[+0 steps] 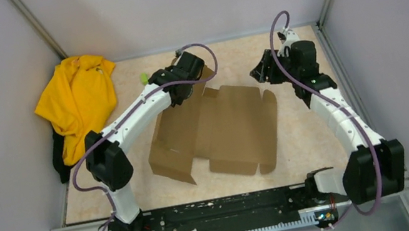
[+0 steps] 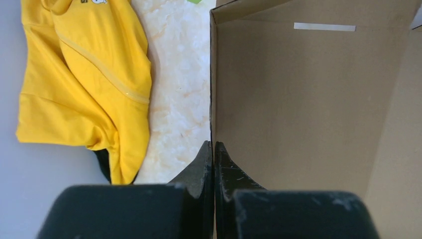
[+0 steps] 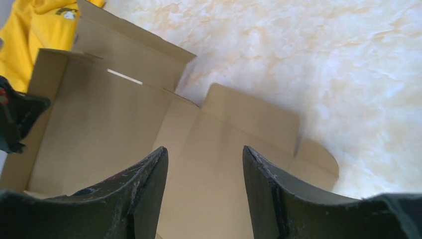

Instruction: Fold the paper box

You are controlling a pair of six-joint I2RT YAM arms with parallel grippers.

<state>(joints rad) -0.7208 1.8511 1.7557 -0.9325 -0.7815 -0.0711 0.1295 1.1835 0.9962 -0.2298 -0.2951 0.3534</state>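
One paper box [image 1: 223,128], one yellow garment [image 1: 76,103] left of it, two grippers: left gripper [image 2: 213,147] clamped on the box's edge, right gripper [image 3: 204,149] off its far-right corner, jaws apart.

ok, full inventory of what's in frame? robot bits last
paper box: 1, brown cardboard, mid-table, mostly flat, left panel raised
yellow garment: 1, yellow, crumpled in the far-left corner
dark item: 1, black, under the garment's near edge, can't tell what it is
small green object: 1, green, far side by the left wrist, too small to identify
table: 1, cream marbled
mounting rail: 1, black, near edge
left gripper: 1, black, shut on the raised panel's edge
right gripper: 1, black, open above the box's right side, holding nothing
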